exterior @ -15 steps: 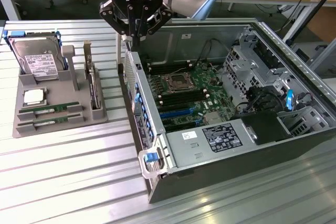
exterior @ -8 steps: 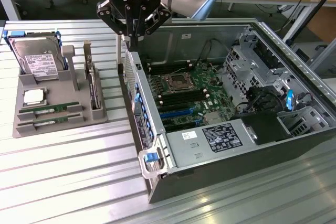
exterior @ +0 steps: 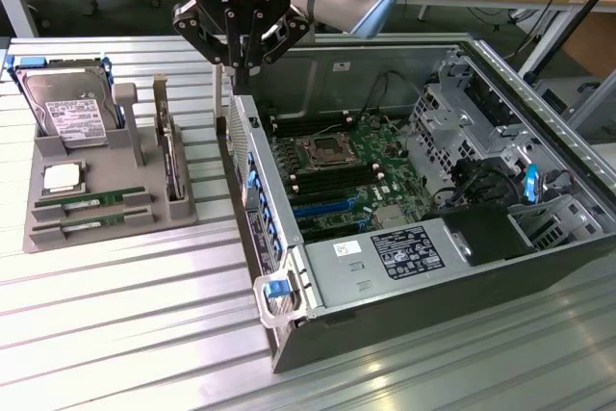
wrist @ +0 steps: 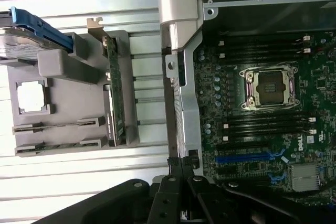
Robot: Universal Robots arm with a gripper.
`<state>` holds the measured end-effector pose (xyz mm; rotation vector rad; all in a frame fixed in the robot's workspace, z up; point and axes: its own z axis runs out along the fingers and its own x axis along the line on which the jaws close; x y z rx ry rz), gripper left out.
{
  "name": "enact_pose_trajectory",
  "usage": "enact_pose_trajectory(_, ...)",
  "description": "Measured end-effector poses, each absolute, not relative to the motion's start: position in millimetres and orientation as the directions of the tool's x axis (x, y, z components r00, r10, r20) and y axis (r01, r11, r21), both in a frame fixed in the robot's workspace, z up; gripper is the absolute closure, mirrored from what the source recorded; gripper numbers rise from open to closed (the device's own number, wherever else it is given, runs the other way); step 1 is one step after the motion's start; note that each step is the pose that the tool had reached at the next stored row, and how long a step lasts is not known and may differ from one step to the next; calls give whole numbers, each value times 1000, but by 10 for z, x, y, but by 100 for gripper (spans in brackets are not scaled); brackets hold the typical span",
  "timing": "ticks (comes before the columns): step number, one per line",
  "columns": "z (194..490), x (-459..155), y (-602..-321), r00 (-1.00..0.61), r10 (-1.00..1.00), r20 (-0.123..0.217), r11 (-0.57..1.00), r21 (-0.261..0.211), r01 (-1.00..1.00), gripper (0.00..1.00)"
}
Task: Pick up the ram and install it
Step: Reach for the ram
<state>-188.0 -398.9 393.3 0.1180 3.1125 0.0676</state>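
Two ram sticks lie on edge in the front slots of a grey holder (exterior: 45,153): one ram (exterior: 92,200) and a second ram (exterior: 94,219), both thin and green. The wrist view shows them edge-on, as ram (wrist: 58,126) and ram (wrist: 55,147). My gripper (exterior: 241,66) hangs shut with nothing in it above the rear corner of the open computer case (exterior: 289,334), just to the side of the holder. Its black fingers (wrist: 173,203) show in the wrist view. The motherboard (exterior: 337,156) lies in the case with empty black memory slots (wrist: 265,125) beside the processor socket (wrist: 270,87).
The holder also carries a silver hard drive (exterior: 65,108), a loose processor chip (exterior: 63,177) and an upright expansion card (exterior: 171,156). The case's metal wall (wrist: 181,77) stands between holder and motherboard. Drive cages (exterior: 462,113) and a power supply (exterior: 385,257) fill the case's other parts.
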Motion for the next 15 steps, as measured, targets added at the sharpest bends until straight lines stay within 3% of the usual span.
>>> enact_pose_trajectory(15, 3932, -1989, -3989, -997, 76, -24, 996, 44, 75, 90)
